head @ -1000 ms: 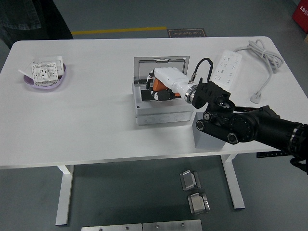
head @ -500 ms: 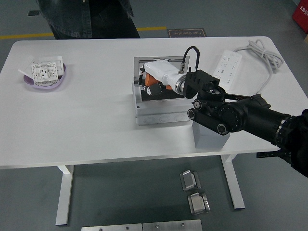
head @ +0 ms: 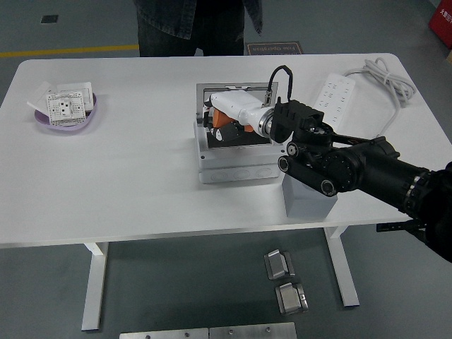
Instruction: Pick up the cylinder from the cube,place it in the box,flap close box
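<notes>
Item, change since the earlier frame: our right hand has pushed a little further into the box, and the person at the far side has shifted rightward along the tabletop's far edge.

Item, right hand: white-shelled, reaching in from the right over the open box, fingers down inside it. We see orange and black between them, likely the cylinder, but we cannot tell whether the fingers clasp it or have let go.

Item, cylinder: inside the box, under the hand, not on the cube. Its long axis cannot be made out.

Item, box: grey, mid-tabletop, its flap standing up at the far side, directly beyond the fingertips. We judge the closing move turns on this: the flap lies away from us past the hand and must swing toward the near edge.

Item, left arm: out of sight; the right is the only one near.

Item, sundries: purple bowl far left, power strip far right.
</notes>
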Controlling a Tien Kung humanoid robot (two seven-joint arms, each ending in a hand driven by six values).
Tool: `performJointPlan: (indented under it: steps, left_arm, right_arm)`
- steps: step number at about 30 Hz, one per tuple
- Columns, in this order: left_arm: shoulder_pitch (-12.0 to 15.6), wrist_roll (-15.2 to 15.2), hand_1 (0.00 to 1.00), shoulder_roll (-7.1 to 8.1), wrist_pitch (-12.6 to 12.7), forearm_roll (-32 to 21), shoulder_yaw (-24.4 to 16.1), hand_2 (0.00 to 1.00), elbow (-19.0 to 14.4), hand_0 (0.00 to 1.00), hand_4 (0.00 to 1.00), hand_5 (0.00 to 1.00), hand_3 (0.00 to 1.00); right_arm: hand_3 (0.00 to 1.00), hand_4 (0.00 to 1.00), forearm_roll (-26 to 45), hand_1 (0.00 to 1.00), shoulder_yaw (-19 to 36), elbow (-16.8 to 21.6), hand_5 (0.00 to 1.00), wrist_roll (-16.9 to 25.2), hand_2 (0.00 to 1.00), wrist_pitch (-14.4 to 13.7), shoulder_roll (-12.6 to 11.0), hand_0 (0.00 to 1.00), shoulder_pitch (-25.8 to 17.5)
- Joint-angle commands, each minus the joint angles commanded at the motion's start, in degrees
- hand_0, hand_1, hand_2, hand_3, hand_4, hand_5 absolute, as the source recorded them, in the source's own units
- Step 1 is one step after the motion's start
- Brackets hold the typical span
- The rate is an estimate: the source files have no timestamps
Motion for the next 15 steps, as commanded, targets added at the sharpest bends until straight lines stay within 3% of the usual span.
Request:
performJointPlan:
  steps: [4, 5, 10, 11, 15]
  left_arm:
    - [-0.1, 0.0, 0.642, -0.11, 0.0, 1.0, -0.8, 0.606, -0.2, 0.617, 0.704, 0.286, 0.635]
    - [-0.1, 0.0, 0.642, -0.13, 0.0, 1.2, -1.0, 0.607, -0.3, 0.617, 0.703, 0.288, 0.635]
    - [0.0, 0.1, 0.642, -0.25, -0.1, 1.7, -1.5, 0.607, -0.4, 0.617, 0.703, 0.288, 0.635]
    - [-0.1, 0.1, 0.642, -0.27, -0.1, 1.8, -1.6, 0.606, -0.4, 0.617, 0.702, 0.287, 0.635]
    - [-0.1, 0.1, 0.642, -0.31, -0.1, 2.1, -1.8, 0.606, -0.4, 0.617, 0.702, 0.287, 0.635]
  right_arm:
    - [0.52, 0.007, -0.1, 0.284, 0.0, -0.4, 0.022, 0.8, 0.406, 0.3, -0.1, 0.319, -0.3]
    - [0.564, 0.002, -0.1, 0.366, 0.0, -0.4, 0.027, 1.0, 0.462, 0.4, -0.1, 0.371, -0.4]
    - [0.564, 0.002, 0.5, 0.366, -0.5, -0.6, 0.027, 1.8, 0.462, -0.1, -0.3, 0.371, -0.7]
    - [0.707, 0.253, 0.6, 0.567, -0.7, -0.7, 0.099, 2.0, 0.594, -0.2, -0.3, 0.556, -0.8]
    - [0.707, 0.253, 0.7, 0.567, -1.0, -0.9, 0.099, 2.4, 0.594, -0.4, -0.4, 0.556, -1.0]
